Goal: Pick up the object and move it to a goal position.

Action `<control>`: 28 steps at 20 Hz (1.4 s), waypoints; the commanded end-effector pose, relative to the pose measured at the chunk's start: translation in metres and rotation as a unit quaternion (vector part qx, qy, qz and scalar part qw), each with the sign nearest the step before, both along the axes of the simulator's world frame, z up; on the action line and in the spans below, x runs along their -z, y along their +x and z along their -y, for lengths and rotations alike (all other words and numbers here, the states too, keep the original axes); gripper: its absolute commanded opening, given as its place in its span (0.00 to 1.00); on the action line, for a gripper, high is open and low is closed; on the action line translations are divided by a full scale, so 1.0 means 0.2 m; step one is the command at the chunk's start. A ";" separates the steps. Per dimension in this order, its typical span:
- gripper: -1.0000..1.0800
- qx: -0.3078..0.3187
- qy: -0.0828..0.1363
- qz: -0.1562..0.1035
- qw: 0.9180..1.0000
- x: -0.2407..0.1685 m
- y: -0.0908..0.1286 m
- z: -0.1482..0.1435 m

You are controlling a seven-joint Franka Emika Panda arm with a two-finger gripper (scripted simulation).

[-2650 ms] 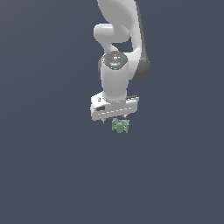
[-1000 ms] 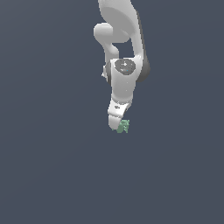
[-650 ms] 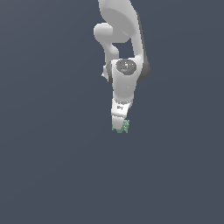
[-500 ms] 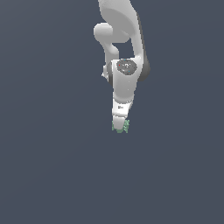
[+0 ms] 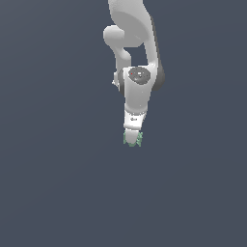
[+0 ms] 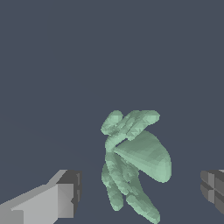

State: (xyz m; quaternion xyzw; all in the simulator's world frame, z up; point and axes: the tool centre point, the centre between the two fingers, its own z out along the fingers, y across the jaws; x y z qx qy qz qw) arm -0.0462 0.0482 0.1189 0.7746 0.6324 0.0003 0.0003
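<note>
The object [image 6: 139,158] is a small pale green lumpy thing with short leg-like protrusions, lying on the dark grey floor. In the wrist view it sits between my two fingers, with a gap on each side. One grey fingertip [image 6: 65,197] and the other [image 6: 212,188] stand wide apart, so my gripper [image 6: 140,192] is open and holds nothing. In the exterior view my white gripper [image 5: 132,136] points straight down over the object [image 5: 138,142], of which only green edges show past the hand.
The floor [image 5: 58,183] is plain dark grey with no other objects in view. The white arm [image 5: 137,43] rises behind the gripper toward the top of the exterior view.
The hand has turned about its vertical axis, showing its narrow side, and has come down over the object. The object, earlier visible below the fingers, is now mostly hidden.
</note>
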 end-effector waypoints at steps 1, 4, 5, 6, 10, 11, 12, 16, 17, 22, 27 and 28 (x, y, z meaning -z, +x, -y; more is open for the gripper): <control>0.96 -0.001 0.000 -0.001 1.000 0.04 0.00 0.00; 0.96 -0.002 0.000 -0.001 1.000 0.12 -0.01 0.00; 0.96 -0.002 0.000 -0.001 1.000 0.15 -0.01 0.00; 0.96 -0.002 0.000 -0.001 1.000 0.17 -0.01 0.00; 0.96 -0.002 0.000 -0.001 1.000 0.22 0.00 0.00; 0.96 -0.002 0.000 -0.001 1.000 0.22 0.00 0.00; 0.96 -0.002 0.000 -0.001 1.000 0.23 0.00 0.00; 0.00 -0.002 0.000 -0.001 1.000 0.23 0.00 0.00; 0.00 -0.002 0.000 -0.001 1.000 0.23 0.00 0.00; 0.00 -0.002 0.000 -0.001 1.000 0.23 0.00 0.00; 0.00 -0.002 0.000 0.000 1.000 0.20 0.01 0.00; 0.00 -0.002 0.000 0.000 1.000 0.19 0.01 0.00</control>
